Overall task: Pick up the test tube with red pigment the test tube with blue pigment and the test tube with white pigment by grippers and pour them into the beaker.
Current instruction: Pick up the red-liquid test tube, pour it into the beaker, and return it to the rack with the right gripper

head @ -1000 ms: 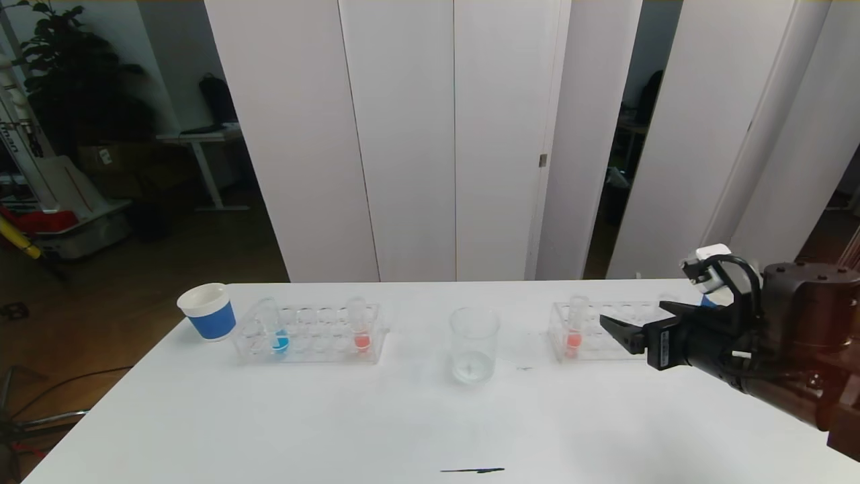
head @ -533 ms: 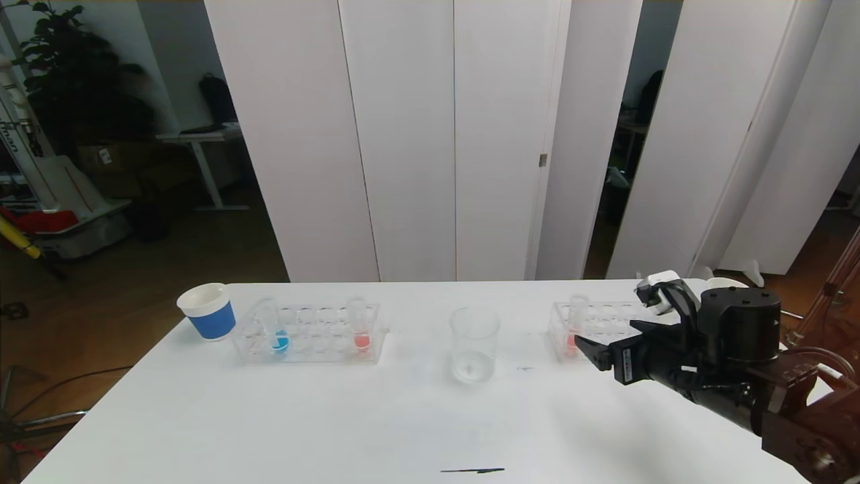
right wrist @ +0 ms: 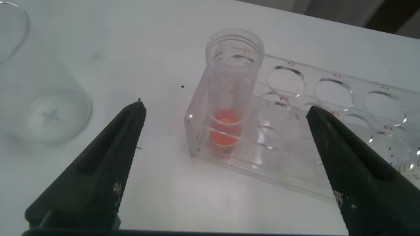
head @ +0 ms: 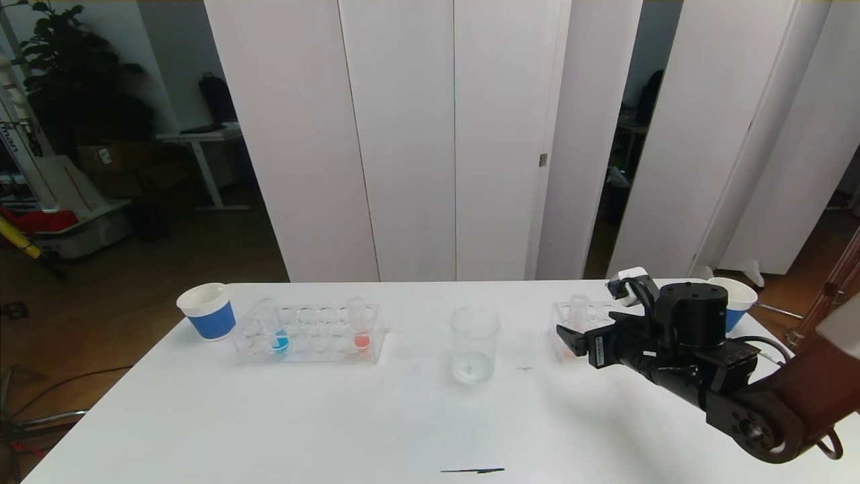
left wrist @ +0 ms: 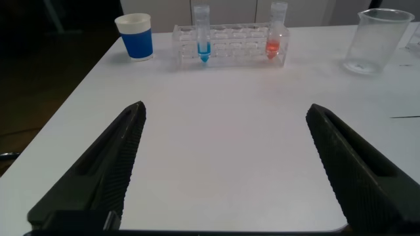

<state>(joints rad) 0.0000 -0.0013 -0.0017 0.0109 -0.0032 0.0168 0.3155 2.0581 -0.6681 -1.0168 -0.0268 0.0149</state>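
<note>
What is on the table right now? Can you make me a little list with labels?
table: white table
middle: clear beaker, upright, with a little pale liquid at the bottom
left rack: clear rack holding a tube with blue liquid and a tube with red liquid
right rack: clear rack holding another red tube
cups: blue-banded paper cup at far left, another at far right
right gripper: open, fingers either side of the right rack's red tube, not touching
left gripper: open, low over bare table
</note>
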